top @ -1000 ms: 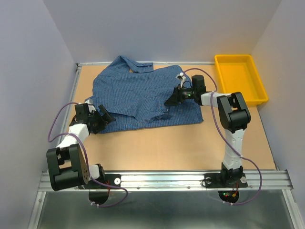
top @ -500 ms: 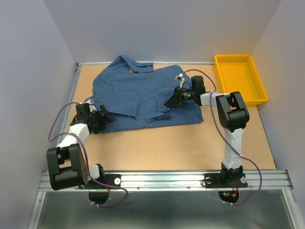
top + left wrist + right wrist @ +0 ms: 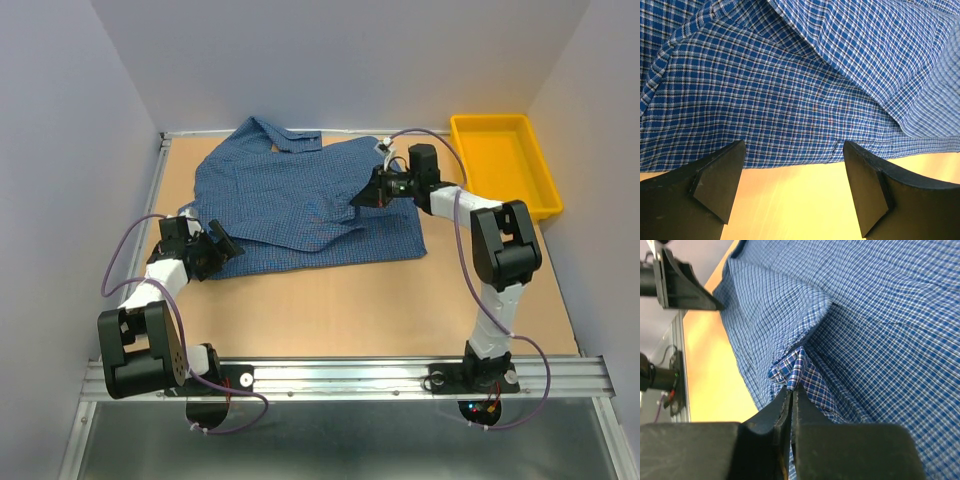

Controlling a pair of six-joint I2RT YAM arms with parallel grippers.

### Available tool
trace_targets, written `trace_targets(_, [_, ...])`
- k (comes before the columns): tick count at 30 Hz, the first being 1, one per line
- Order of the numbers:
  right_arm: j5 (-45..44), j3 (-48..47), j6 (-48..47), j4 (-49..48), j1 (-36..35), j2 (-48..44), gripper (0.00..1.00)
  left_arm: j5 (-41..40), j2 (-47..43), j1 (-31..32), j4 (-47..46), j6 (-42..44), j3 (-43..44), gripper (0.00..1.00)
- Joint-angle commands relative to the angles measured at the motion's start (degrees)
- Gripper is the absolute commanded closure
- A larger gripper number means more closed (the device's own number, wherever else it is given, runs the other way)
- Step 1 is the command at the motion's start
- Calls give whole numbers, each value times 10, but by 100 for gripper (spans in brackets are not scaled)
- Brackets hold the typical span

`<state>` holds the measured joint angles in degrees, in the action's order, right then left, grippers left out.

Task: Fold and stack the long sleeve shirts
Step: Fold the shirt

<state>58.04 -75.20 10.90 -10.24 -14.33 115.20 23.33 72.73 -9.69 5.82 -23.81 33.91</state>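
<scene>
One long sleeve shirt of blue check cloth lies spread and rumpled across the far half of the table, collar toward the left. My right gripper sits over its right middle, shut on a pinched ridge of the shirt; the fingertips clamp the fold, which is raised slightly. My left gripper rests low at the shirt's near left edge, open. Its fingertips are over the near edge of the shirt, holding nothing.
A yellow tray stands at the far right corner, nothing in it. Grey walls close in the table on three sides. A metal rail runs along the near edge by the arm bases.
The right gripper has closed on a fold of the shirt and lifted it slightly. The left arm has not moved.
</scene>
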Motion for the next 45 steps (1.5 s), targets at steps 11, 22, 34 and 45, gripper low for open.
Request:
trace_targets(11, [-224, -16, 95, 256, -4, -86, 99, -5, -5, 4, -1, 11, 19, 9])
trace_targets(22, [-408, -43, 146, 353, -5, -131, 45, -4, -5, 4, -1, 11, 20, 9])
trace_targets(34, [-390, 79, 184, 270, -4, -183, 47, -1, -10, 4, -2, 11, 19, 9])
trace_targets(45, [-332, 262, 337, -34, -5, -178, 46, 2, -15, 5, -3, 11, 18, 9])
